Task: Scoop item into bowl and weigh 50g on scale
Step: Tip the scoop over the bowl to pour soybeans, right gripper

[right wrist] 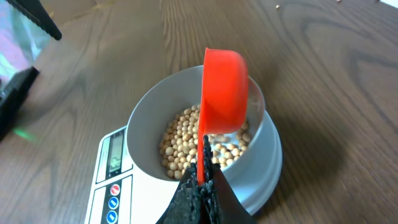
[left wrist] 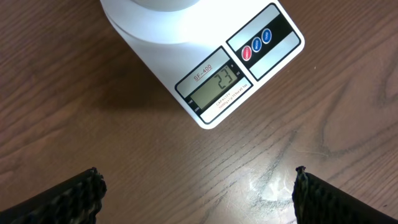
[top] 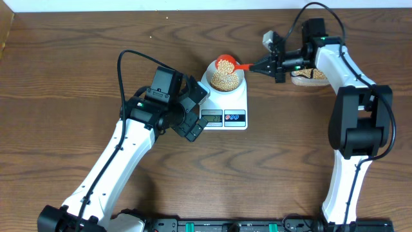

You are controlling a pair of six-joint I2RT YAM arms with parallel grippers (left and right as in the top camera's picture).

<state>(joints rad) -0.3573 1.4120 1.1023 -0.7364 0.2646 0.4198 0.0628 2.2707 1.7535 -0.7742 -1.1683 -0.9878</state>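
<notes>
The right hand (right wrist: 198,190), clenching the scoop (right wrist: 224,87), is tipping beans (right wrist: 180,143) into the bowl (right wrist: 148,115) on the scale (right wrist: 99,186), whose display (left wrist: 217,84) is showing roughly half the target, so more scooping is likely remaining, while the left hand (left wrist: 199,196) is hovering released.

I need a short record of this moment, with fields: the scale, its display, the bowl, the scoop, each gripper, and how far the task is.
scale: white, flat on the wooden table
display: reads what looks like 23
bowl: stands on the scale, partly filled with beans
scoop: red, tilted above the bowl
right gripper: shut on the scoop's handle
left gripper: open, holding nothing, near the display edge of the scale
task: reading is under 50 g, so more beans are probably needed
</notes>
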